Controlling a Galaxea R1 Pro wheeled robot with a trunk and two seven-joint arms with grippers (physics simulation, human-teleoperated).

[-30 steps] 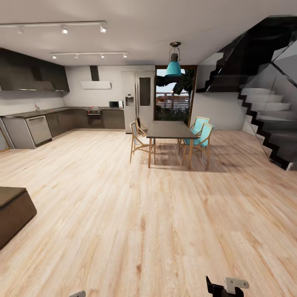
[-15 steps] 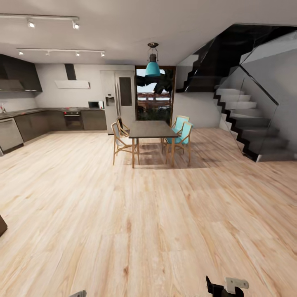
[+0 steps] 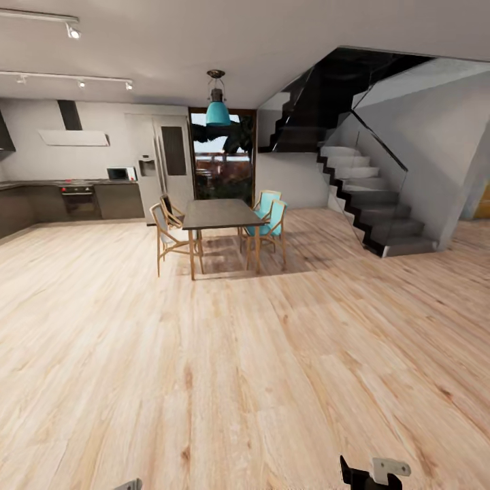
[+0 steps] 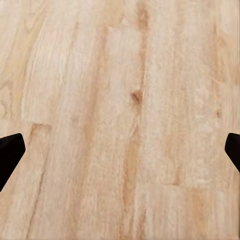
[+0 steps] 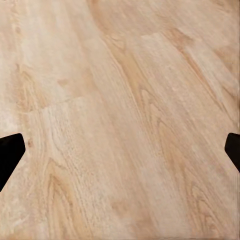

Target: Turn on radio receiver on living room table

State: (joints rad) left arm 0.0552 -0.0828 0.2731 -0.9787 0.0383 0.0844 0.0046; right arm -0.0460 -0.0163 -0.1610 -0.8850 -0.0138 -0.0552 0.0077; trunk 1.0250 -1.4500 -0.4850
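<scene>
The red radio and the glossy grey coffee table are out of view. In the left wrist view my left gripper (image 4: 120, 152) is open, its dark fingertips (image 4: 10, 150) far apart over bare wooden floor (image 4: 125, 75). My right gripper (image 5: 120, 152) is open in the same way, with nothing between its fingertips (image 5: 10, 152) but floor planks. In the head view a part of the right gripper (image 3: 374, 473) shows at the lower edge, and a sliver of the left arm (image 3: 129, 484) further left.
A dark dining table (image 3: 218, 214) with wooden and teal chairs (image 3: 272, 218) stands mid-room under a teal lamp (image 3: 218, 109). The kitchen counter (image 3: 88, 197) and fridge (image 3: 167, 163) line the far left wall. A dark staircase (image 3: 367, 204) rises at the right. Wide wooden floor (image 3: 238, 354) lies ahead.
The head camera has swung to the right, so the whole room has slid left in the picture. The dark low piece at the left edge has left the view. The arms hold the same pose.
</scene>
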